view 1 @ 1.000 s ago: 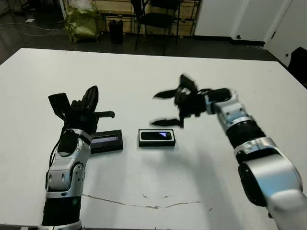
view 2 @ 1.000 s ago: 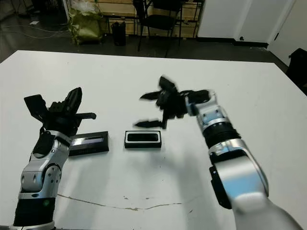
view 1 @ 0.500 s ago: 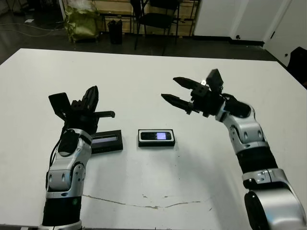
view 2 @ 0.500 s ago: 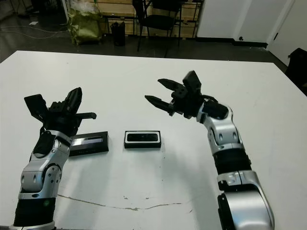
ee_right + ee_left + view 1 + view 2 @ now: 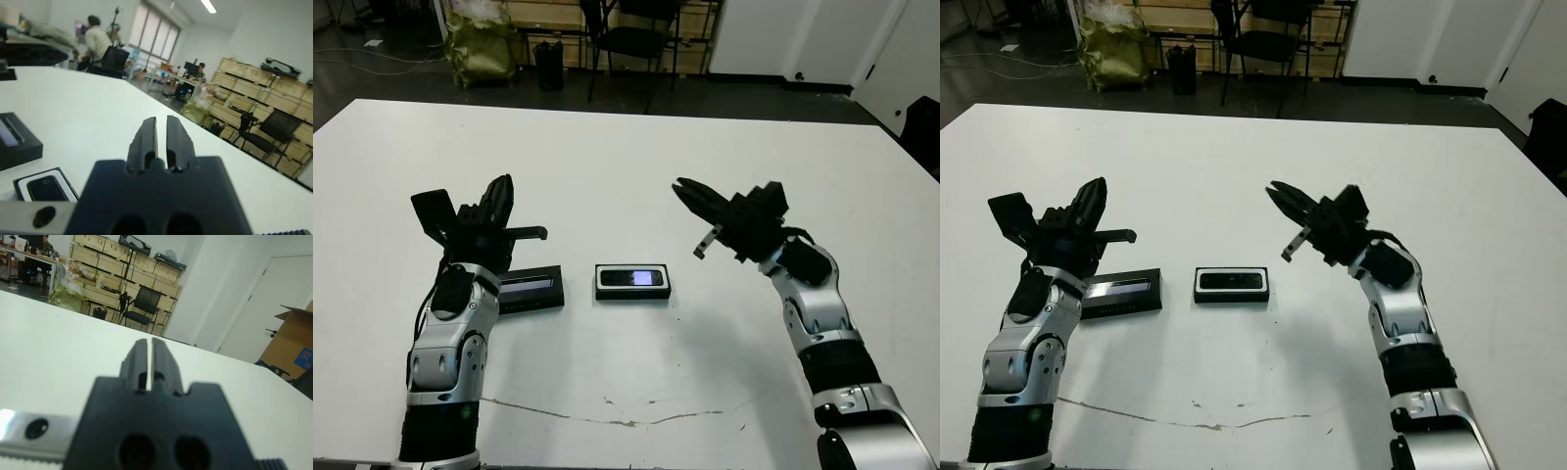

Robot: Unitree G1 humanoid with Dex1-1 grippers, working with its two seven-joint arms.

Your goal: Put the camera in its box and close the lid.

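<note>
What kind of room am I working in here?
Probably a workshop or lab that doubles as storage. Stacked wooden crates line the wall, black office chairs stand past the white table, and people sit at desks in the background.

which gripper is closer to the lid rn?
Left. The left gripper hangs just above and behind the lid, near its left end. The right gripper is well off to the lid's right, past the box holding the camera.
</note>
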